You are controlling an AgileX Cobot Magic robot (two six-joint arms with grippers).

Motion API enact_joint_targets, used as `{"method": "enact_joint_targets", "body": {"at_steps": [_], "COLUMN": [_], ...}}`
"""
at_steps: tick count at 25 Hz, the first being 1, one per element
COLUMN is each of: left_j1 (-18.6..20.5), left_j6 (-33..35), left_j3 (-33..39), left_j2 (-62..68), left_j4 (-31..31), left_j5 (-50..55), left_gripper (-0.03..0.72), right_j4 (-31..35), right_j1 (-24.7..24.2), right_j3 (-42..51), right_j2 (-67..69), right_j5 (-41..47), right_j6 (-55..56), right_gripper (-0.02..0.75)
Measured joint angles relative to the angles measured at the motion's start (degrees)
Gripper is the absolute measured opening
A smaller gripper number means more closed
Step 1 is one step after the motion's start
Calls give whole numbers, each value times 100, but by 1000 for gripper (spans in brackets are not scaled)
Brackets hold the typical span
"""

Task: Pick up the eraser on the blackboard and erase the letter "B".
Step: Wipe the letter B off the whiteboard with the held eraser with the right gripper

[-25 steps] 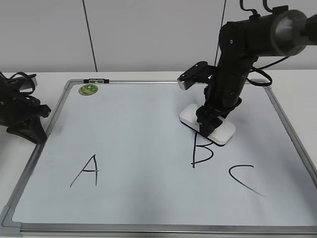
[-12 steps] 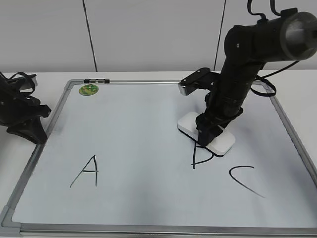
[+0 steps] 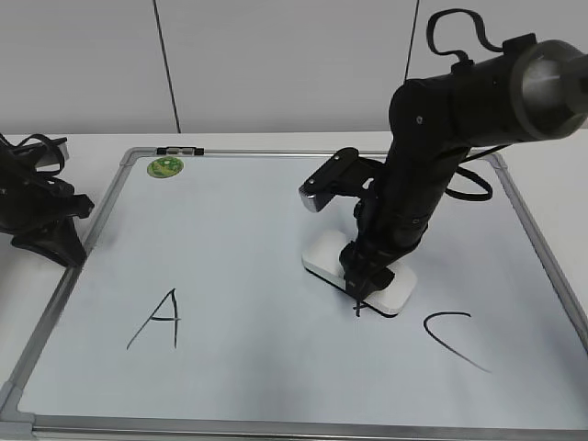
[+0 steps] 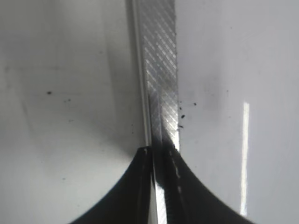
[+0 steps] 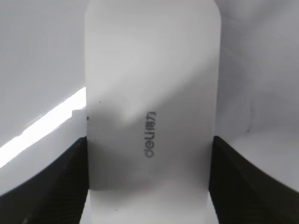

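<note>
The blackboard [image 3: 248, 230] is a white board with a silver frame lying flat on the table. My right gripper [image 3: 366, 273] is shut on the white eraser [image 3: 323, 259] and presses it flat on the board where the letter "B" [image 3: 358, 310] was drawn; only a small black stroke shows at the eraser's near edge. In the right wrist view the eraser [image 5: 152, 102] fills the space between both fingers. My left gripper [image 3: 57, 241] rests at the board's left edge, shut on the frame rail [image 4: 161, 84].
A black "A" [image 3: 158, 319] is at the front left and a black "C" [image 3: 452, 338] at the front right. A round green sticker [image 3: 164, 166] is at the back left corner. A black clip [image 3: 179, 149] sits on the back frame.
My right gripper has slid the eraser toward the front and left over the "B". Most of the letter's strokes no longer show. The left arm has not moved.
</note>
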Motion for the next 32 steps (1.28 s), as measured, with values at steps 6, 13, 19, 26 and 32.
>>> {"method": "enact_joint_targets", "body": {"at_steps": [6, 13, 19, 26, 32], "left_j1": [0, 0, 14, 14, 14], "left_j6": [0, 0, 0, 0, 0], "left_j3": [0, 0, 0, 0, 0], "left_j2": [0, 0, 0, 0, 0], "left_j4": [10, 10, 10, 10, -9], "left_j5": [0, 0, 0, 0, 0], "left_gripper": [35, 35, 35, 34, 34], "right_j4": [-26, 23, 65, 12, 191], "right_j1": [263, 652, 717, 704, 293], "right_j3": [374, 437, 450, 448, 27], "right_j2": [-111, -168, -177, -208, -68], "right_j5": [-405, -449, -461, -554, -173], "right_j6": [0, 0, 0, -4, -18], "right_gripper": [525, 525, 525, 525, 525]}}
